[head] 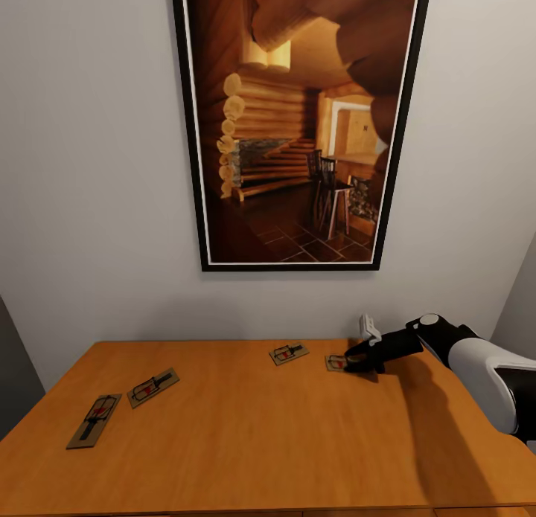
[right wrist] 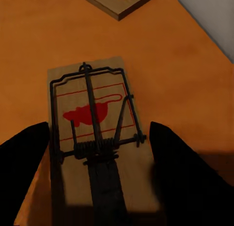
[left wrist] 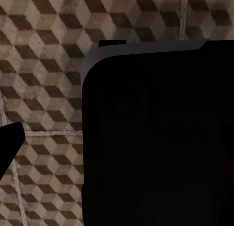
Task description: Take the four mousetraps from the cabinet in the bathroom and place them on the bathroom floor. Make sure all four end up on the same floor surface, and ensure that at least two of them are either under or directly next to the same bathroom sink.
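Note:
Four mousetraps lie on the orange-brown cabinet (head: 246, 435) top. Two sit at the left, one (head: 93, 420) near the edge and another (head: 152, 387) beside it. A third (head: 289, 352) lies toward the back, and the rightmost mousetrap (head: 335, 363) lies under my right gripper (head: 359, 365). In the right wrist view this mousetrap (right wrist: 95, 113) lies flat between the open right gripper (right wrist: 100, 138), one dark finger (right wrist: 24, 172) on each long side. A corner of the neighbouring mousetrap (right wrist: 119, 1) shows beyond it. The left wrist view looks down on the bathroom floor (left wrist: 48, 65).
A large black-framed picture (head: 298, 123) hangs on the pale wall behind the cabinet. A dark robot part (left wrist: 156, 138) blocks much of the left wrist view, with one dark tip (left wrist: 9, 143) at its edge. Grey wall edges flank the cabinet on both sides.

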{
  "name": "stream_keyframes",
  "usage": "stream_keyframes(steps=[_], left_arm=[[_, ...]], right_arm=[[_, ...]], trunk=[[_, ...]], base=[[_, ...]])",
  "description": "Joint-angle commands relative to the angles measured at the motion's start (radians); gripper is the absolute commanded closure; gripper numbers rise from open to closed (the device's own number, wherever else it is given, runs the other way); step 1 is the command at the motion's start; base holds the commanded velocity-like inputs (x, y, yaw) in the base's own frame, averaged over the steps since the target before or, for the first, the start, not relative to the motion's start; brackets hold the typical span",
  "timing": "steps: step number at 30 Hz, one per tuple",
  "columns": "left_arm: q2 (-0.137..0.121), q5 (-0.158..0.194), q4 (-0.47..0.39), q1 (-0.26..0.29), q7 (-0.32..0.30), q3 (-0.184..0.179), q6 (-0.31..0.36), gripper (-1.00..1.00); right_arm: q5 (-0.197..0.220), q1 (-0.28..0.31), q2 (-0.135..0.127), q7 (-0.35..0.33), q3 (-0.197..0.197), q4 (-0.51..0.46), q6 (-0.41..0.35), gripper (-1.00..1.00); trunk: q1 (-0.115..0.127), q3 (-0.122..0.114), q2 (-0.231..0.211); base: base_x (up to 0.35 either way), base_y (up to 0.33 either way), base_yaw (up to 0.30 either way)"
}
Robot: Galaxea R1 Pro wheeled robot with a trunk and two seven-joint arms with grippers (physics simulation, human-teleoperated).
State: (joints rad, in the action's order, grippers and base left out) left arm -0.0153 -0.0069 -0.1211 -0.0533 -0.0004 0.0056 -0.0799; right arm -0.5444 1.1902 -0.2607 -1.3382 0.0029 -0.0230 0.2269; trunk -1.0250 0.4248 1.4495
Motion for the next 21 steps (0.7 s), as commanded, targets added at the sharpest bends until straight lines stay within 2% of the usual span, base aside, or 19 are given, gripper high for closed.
stream_keyframes(steps=[1,13,21], left_arm=[[0.0,-0.001,-0.002,0.0,0.0,0.0,-0.001,-1.0],[0.0,-0.001,-0.002,0.0,0.0,0.0,-0.001,-1.0],[0.0,-0.001,-0.002,0.0,-0.001,0.0,-0.001,-1.0]], right_arm=[[-0.002,0.0,0.0,-0.003,0.017,0.0,0.004,1.0],[-0.004,0.0,0.004,-0.007,0.017,-0.001,0.003,1.0],[-0.005,0.0,0.023,-0.017,0.016,-0.016,0.002,1.0]], trunk=[[0.0,0.001,0.0],[0.0,0.001,0.0],[0.0,0.001,0.0]], base=[[0.0,0.0,0.0],[0.0,0.0,0.0],[0.0,0.0,0.0]])
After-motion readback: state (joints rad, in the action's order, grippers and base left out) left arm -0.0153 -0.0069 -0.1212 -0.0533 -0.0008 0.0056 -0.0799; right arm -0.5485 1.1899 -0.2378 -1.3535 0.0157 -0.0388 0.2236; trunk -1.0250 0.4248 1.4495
